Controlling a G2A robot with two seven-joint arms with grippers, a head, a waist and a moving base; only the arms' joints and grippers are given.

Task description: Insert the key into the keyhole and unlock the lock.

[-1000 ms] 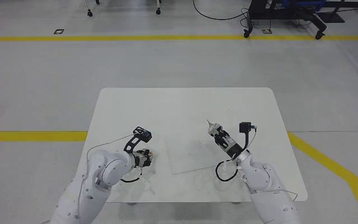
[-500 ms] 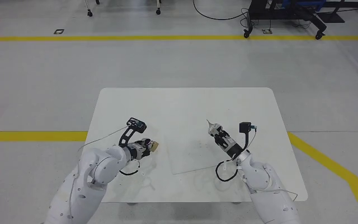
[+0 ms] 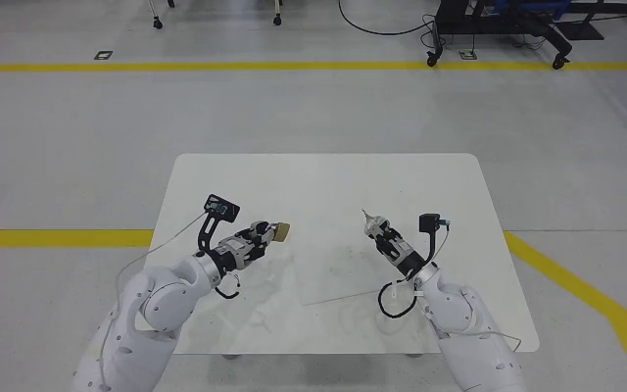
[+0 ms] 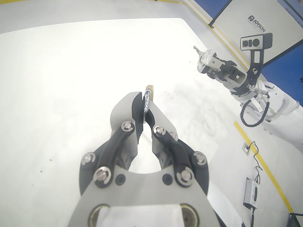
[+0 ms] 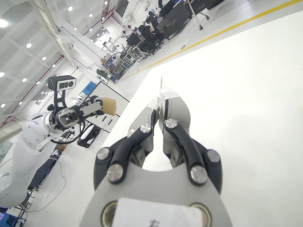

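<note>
My left gripper (image 3: 263,233) is shut on a brass padlock (image 3: 280,232), held above the left half of the white table (image 3: 323,186). In the left wrist view the lock (image 4: 149,91) sticks out edge-on beyond the closed fingertips of that gripper (image 4: 144,106). The right wrist view shows the padlock (image 5: 109,106) from the side, in the air. My right gripper (image 3: 373,228) is shut on a small silver key (image 3: 365,214), whose blade pokes past the fingertips (image 5: 161,83). The key (image 4: 196,49) points forward at a slant, with the lock several hand widths to its left.
The table's right part shows faint scuff marks (image 3: 338,269). Yellow floor lines (image 3: 294,67) run behind and beside the table. A wheeled rack (image 3: 500,24) stands on the floor far behind.
My left arm has lifted the padlock off the table's near left area and swung it up and toward the table's middle. The right arm with the key has stayed in place.
</note>
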